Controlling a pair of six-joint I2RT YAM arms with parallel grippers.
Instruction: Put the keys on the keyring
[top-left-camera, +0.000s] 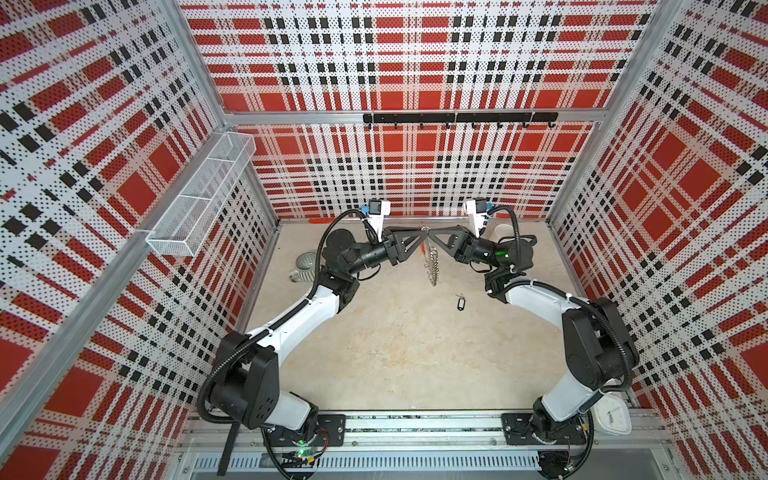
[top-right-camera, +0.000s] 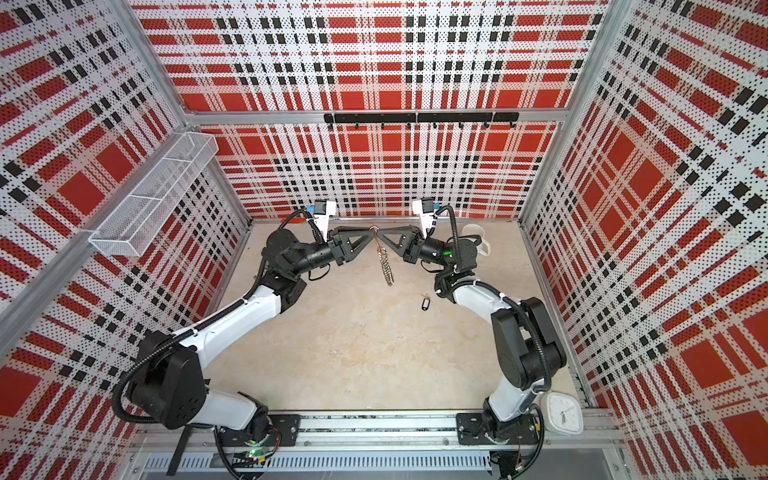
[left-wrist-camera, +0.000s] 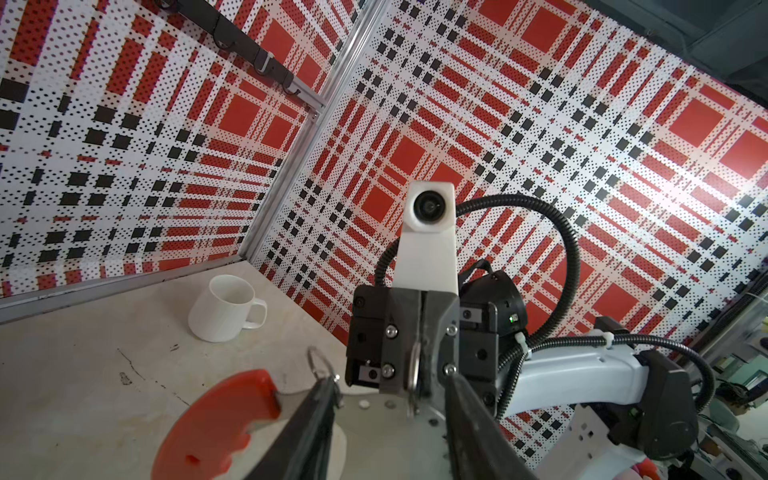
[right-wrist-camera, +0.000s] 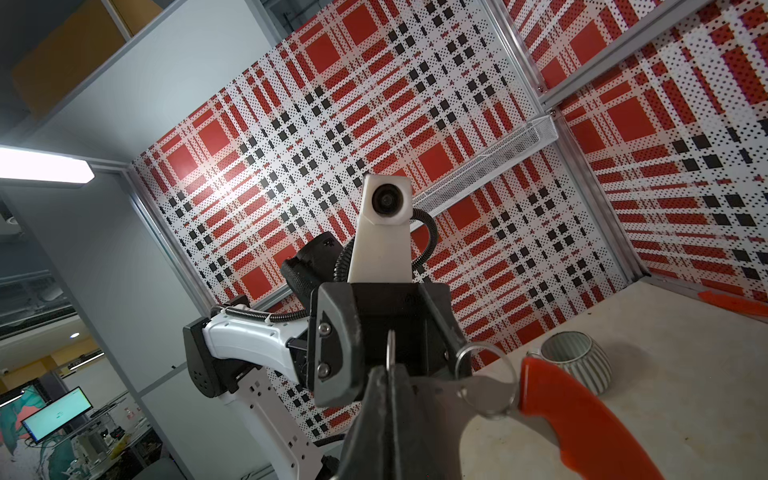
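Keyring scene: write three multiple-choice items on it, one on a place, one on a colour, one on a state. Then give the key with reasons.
1. Where do the keys hang?
A. in a mug
B. above the table
C. on the hook rail

2. What colour is the curved segment of the keyring?
A. red
B. blue
C. green

3. How is the right gripper?
A. open and empty
B. shut on a mug
C. shut on the keyring

Key:
1 B: both top views show the keys hanging above bare tabletop.
2 A: both wrist views show the segment red.
3 C: its fingers are pressed together on a thin metal ring of the keyring, which hangs above the table.
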